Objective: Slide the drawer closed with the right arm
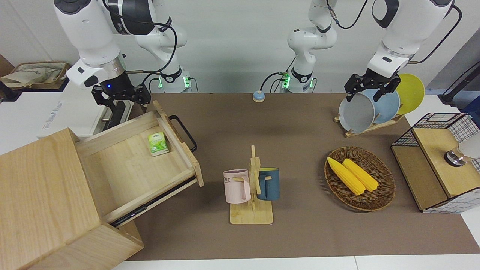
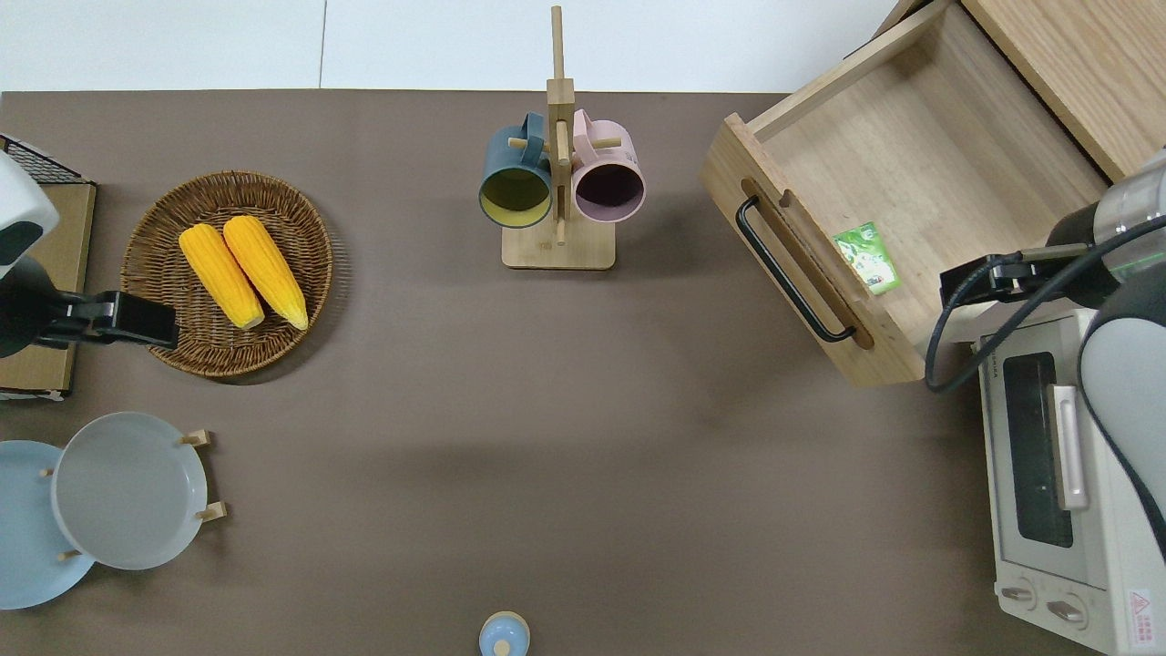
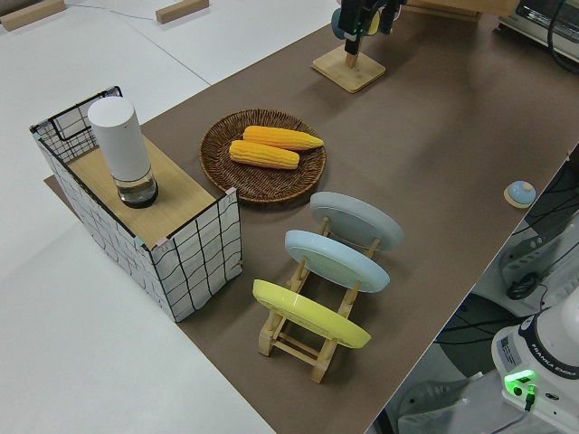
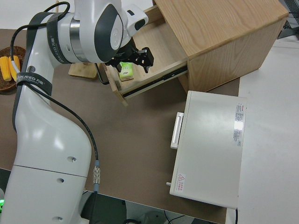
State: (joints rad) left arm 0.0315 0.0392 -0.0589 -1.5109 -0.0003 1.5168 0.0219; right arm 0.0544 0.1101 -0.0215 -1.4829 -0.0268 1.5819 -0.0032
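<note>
My right claw point(image 1: 120, 96) hung with its fingers spread wide and nothing between them, a small blue light showing on its wrist. From overhead it sat over the corner of the drawer point(image 2: 920, 173) nearest the robots, at the gap between that corner and the white toaster oven point(image 2: 1061, 474). I could see no contact between the fingers and the wood.

The drawer stood pulled well out of the big pale wood cabinet point(image 1: 41, 195), which took up the right arm's end of the worktop point(image 2: 455, 410). The black loop handle point(image 2: 788, 273) on the drawer front pointed toward the middle of the worktop. Inside the tray lay a small green packet point(image 2: 870, 258), just beside the front board and toward the end nearer the robots. The toaster oven sat nearer the robots than the drawer, close to it.

Out in the middle stood a wooden mug stand point(image 1: 253, 195) with a pink mug point(image 1: 237, 186) and a dark blue mug point(image 1: 268, 183) hung on either side of it. Toward the left arm's end lay a wicker basket point(image 1: 375, 200) holding two ears of corn point(image 1: 352, 175). Nearer the robots than the basket, a plate rack point(image 3: 308, 334) carried a grey, a blue and a yellow plate. A wire-and-wood box point(image 1: 435, 168) stood at that end of the worktop. My left claw point(image 1: 370, 88) was parked, its fingers open and empty.
</note>
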